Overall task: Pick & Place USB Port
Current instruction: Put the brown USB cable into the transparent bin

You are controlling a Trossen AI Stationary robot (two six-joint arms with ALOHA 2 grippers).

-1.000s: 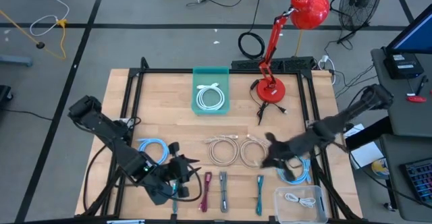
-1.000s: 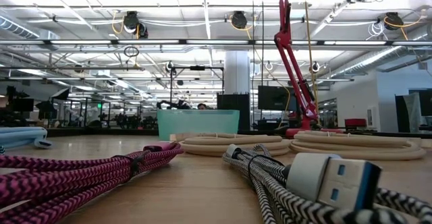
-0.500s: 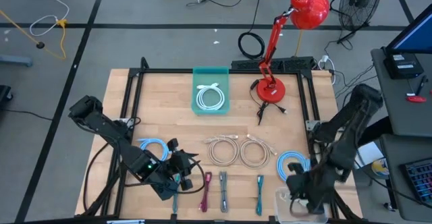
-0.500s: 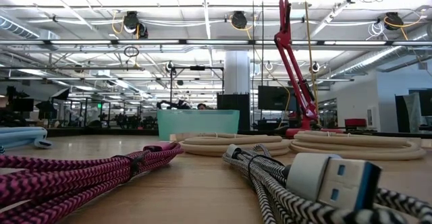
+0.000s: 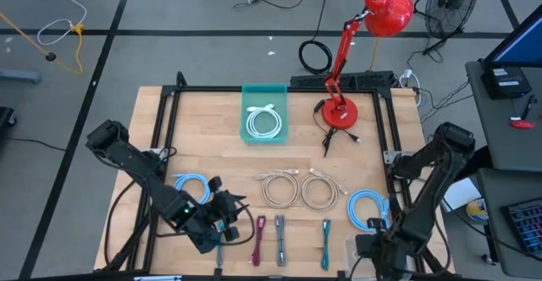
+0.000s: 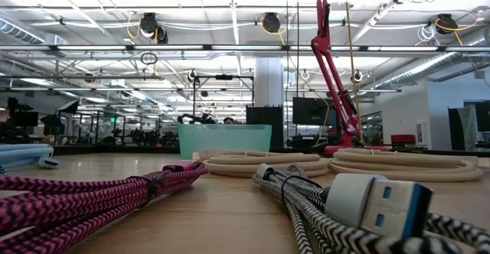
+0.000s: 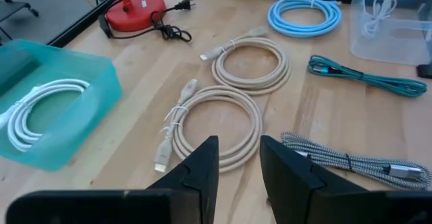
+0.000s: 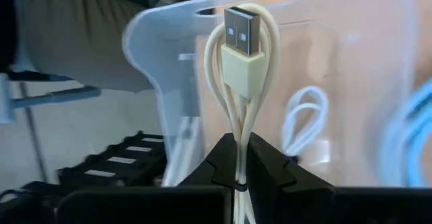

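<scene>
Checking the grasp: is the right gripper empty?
No, the right gripper has its fingers shut on a beige USB cable.

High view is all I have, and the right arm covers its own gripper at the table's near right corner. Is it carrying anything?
Observer: Yes. The right wrist view shows the right gripper shut on a folded cream USB cable, with the plug end sticking out past the fingers.
Operator: Where is the bin?
Observer: The clear plastic bin is just ahead of that cable, with a thin white cable inside it.
Operator: And the left gripper?
Observer: The left gripper is open and empty, facing a beige coiled cable.
</scene>
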